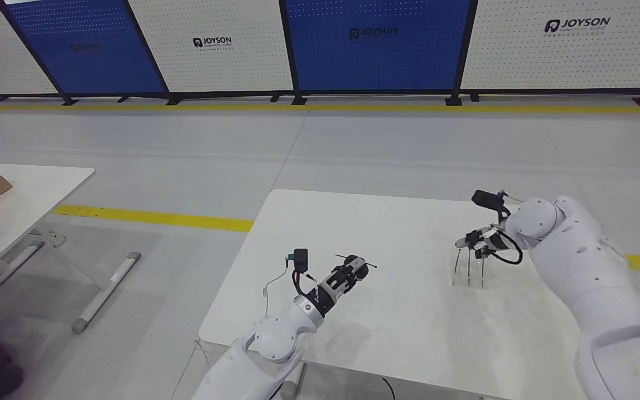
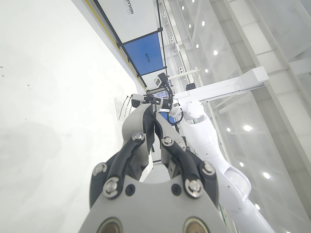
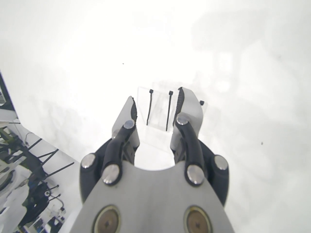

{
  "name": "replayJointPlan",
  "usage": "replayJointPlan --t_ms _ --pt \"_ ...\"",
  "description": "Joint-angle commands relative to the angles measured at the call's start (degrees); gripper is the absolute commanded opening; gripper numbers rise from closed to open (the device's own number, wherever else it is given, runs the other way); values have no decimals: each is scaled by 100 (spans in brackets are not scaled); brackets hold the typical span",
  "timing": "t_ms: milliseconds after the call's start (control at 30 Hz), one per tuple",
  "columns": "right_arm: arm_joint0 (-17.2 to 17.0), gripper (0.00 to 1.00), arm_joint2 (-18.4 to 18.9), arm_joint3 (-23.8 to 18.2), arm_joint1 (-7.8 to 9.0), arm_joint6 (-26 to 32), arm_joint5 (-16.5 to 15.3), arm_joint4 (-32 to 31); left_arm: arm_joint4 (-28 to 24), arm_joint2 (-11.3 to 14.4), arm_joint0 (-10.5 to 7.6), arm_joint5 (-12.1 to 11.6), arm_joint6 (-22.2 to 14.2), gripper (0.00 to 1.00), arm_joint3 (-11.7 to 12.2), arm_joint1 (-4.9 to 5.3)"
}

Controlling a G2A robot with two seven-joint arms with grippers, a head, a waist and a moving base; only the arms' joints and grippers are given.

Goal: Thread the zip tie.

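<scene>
Two arms work over the white table (image 1: 400,215) in my top view. The left gripper (image 1: 352,266), over the table's left part, is pinched closed across a thin black zip tie (image 1: 357,262) that sticks out on both sides of its tip. The right gripper (image 1: 468,243) hangs just above a clear stand (image 1: 468,283) on the right part, where more zip ties (image 1: 470,266) stand upright. On my left wrist camera I see the fingers (image 2: 136,122) pressed together with a sliver of black strap between the pads. My right wrist camera shows that claw spread wide and holding nothing, with one finger (image 3: 124,117) on either side of the stand. Two ties stand between them, and a third's head sits just past the outer finger.
</scene>
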Motion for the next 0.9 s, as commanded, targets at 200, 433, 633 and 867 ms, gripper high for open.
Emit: replayJointPlan --t_ms 200,433,633,867 --pt "-673 44 674 -1726 784 -604 -681 46 0 0 0 0 0 0 0 0" --pt "-3101 100 2558 -5911 1932 412 -667 -200 0 0 0 0 0 0 0 0" --pt "-3245 100 2682 -6121 1985 682 -621 -135 0 0 0 0 0 0 0 0" --pt "-3277 100 2655 -6160 1982 630 -668 -154 0 0 0 0 0 0 0 0"
